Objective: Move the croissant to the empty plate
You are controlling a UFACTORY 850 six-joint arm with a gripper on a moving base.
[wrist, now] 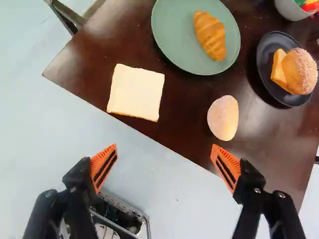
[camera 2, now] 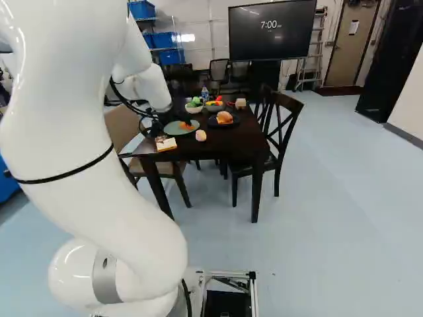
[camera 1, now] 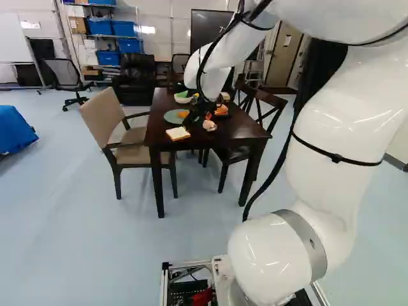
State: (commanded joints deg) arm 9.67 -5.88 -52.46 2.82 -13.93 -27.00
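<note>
My gripper (camera 1: 200, 113) hangs over the near part of the table in the left base view. In the wrist view the gripper (wrist: 164, 150) stands wide open, nothing between its fingers. Ahead of it, the croissant (wrist: 210, 35) lies on a green plate (wrist: 174, 42). A black plate (wrist: 267, 84) farther to one side carries a round bun (wrist: 299, 71) and an orange-yellow piece. No bare plate shows in the wrist view.
A white bread slice (wrist: 136, 93) and a pale roll (wrist: 223, 118) lie on the dark table (wrist: 192, 147) between gripper and plates. Bowls (camera 2: 215, 106) stand farther back. Chairs (camera 1: 131, 137) flank the table.
</note>
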